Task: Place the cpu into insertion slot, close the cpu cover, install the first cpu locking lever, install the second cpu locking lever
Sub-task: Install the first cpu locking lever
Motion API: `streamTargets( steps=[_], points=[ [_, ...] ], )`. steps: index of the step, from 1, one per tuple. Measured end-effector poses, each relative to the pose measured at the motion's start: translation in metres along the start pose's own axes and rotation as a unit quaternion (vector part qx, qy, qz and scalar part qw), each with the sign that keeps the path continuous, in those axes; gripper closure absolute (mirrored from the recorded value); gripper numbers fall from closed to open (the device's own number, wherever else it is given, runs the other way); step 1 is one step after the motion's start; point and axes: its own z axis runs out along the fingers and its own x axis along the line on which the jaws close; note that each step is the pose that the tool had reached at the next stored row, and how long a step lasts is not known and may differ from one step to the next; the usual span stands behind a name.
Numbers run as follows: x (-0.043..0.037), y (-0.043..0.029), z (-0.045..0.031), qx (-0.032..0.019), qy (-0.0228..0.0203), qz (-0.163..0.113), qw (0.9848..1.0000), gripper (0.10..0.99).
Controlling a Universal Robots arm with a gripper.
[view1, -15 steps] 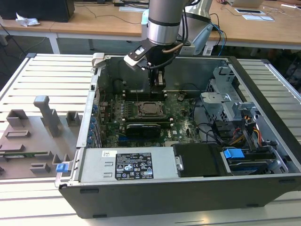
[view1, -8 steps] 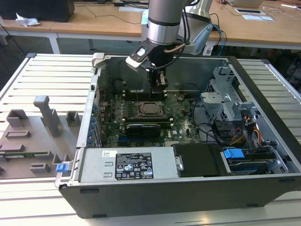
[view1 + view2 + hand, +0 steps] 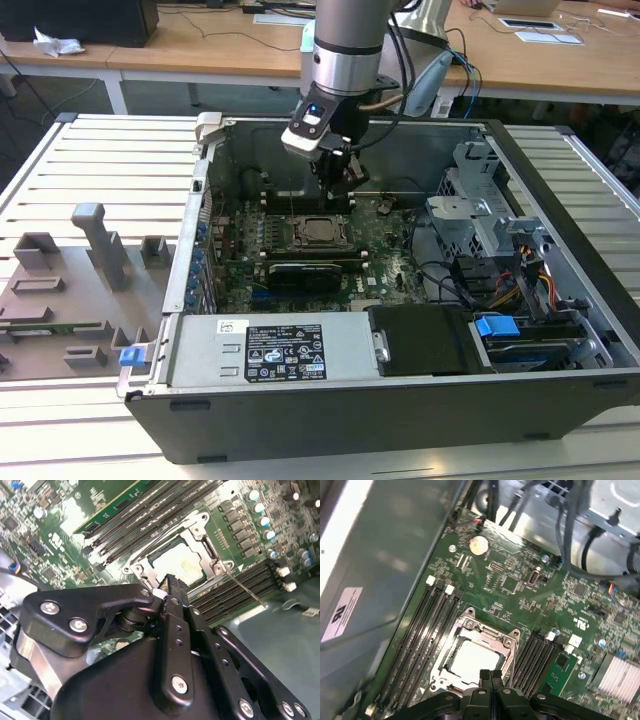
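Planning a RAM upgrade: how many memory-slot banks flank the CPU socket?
2. One memory-slot bank lies between the insertion slot and the case wall; the other on its opposite side.

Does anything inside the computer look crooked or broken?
Nothing looks broken. The cpu lies flat under the cover. Only a thin lever sticks out slantwise from the cover's corner, across the memory slots, instead of lying along the frame.

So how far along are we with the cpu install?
The cpu is seated and the cpu cover looks down over it. The pincer, shut, is at the cover's edge. One thin locking lever sticks out sideways, apparently unlatched, so the levers seem left.
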Motion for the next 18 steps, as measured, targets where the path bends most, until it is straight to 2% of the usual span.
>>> streamTargets(
  steps=[3, 5, 9, 13, 15, 17, 18],
  points=[
    [0.0000, 0.0000, 0.0000, -0.0015, -0.0013, -0.025, 0.9997, 0.980],
    [0.0000, 0.0000, 0.0000, -0.0030, -0.0025, -0.050, 0.9987, 0.980],
    [0.0000, 0.0000, 0.0000, -0.0045, -0.0037, -0.075, 0.9972, 0.980],
    [0.0000, 0.0000, 0.0000, -0.0061, -0.0050, -0.101, 0.9948, 0.980],
    [0.0000, 0.0000, 0.0000, -0.0073, -0.0059, -0.120, 0.9927, 0.980],
    [0.0000, 0.0000, 0.0000, -0.0079, -0.0063, -0.129, 0.9915, 0.980],
    [0.0000, 0.0000, 0.0000, -0.0085, -0.0068, -0.139, 0.9902, 0.980]
  ],
)
